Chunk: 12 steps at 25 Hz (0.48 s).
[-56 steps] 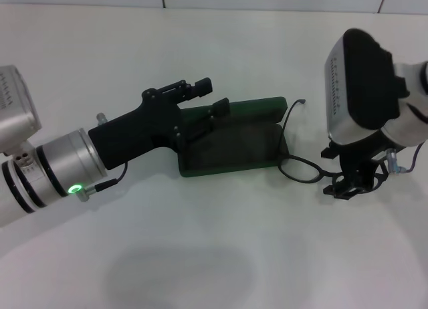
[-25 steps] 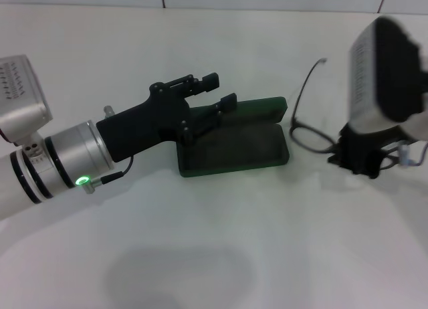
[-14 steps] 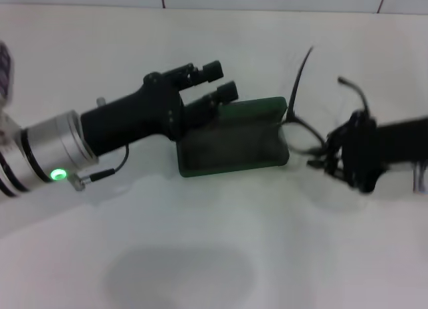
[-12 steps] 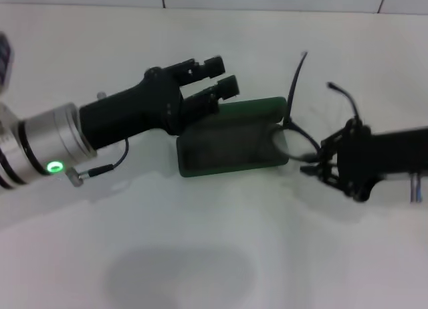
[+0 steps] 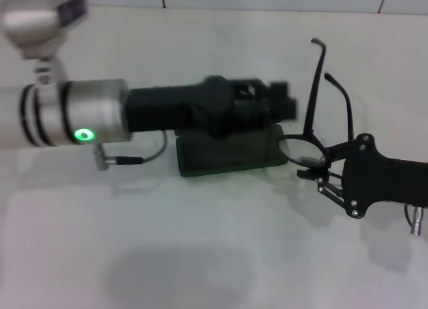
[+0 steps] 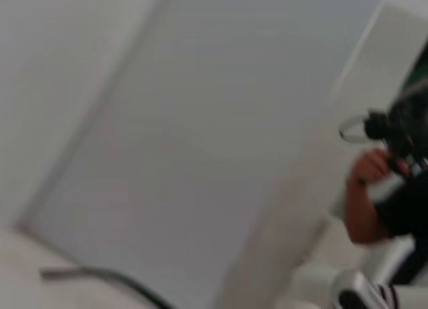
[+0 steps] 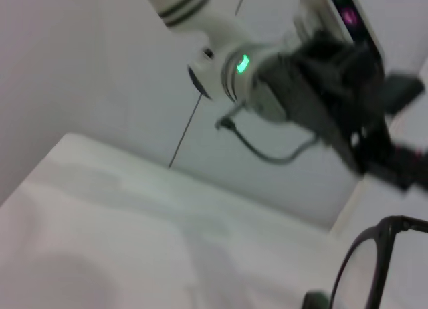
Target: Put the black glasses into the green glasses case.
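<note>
The right gripper (image 5: 319, 177), closed on the front frame of the thin black round-lensed glasses (image 5: 302, 150), holds them just beside the end of the dark green hard case (image 5: 227, 155), which lies open on the white table (image 5: 200, 255). The temple arms stand upward, unfolded. The left gripper (image 5: 277, 107) reaches across above the case's lid side; its fingers are apart, but how wide cannot be told. Likely hazards: the raised temples catching the left gripper, or a lens striking the case wall, should the glasses advance without turning. The table nearer the robot is open; room over the case is narrowed by the left arm.
</note>
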{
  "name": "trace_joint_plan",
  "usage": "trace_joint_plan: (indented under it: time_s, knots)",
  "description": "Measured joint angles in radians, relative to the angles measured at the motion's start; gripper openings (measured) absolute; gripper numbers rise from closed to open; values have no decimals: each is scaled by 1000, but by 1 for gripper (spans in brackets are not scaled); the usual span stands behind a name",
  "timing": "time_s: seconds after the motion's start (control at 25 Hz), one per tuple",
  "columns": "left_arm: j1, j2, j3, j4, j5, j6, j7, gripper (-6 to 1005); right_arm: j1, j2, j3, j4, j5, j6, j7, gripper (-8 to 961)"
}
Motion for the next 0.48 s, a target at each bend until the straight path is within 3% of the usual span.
trace_joint_plan:
  time_s: [0.24, 0.48]
  knots:
    - [-81, -29, -2, 2, 96, -8, -53, 505, 9, 3, -8, 58, 69, -19, -144, 94]
    - [-100, -31, -11, 8, 91, -34, -72, 506, 12, 3, -10, 60, 67, -21, -189, 93]
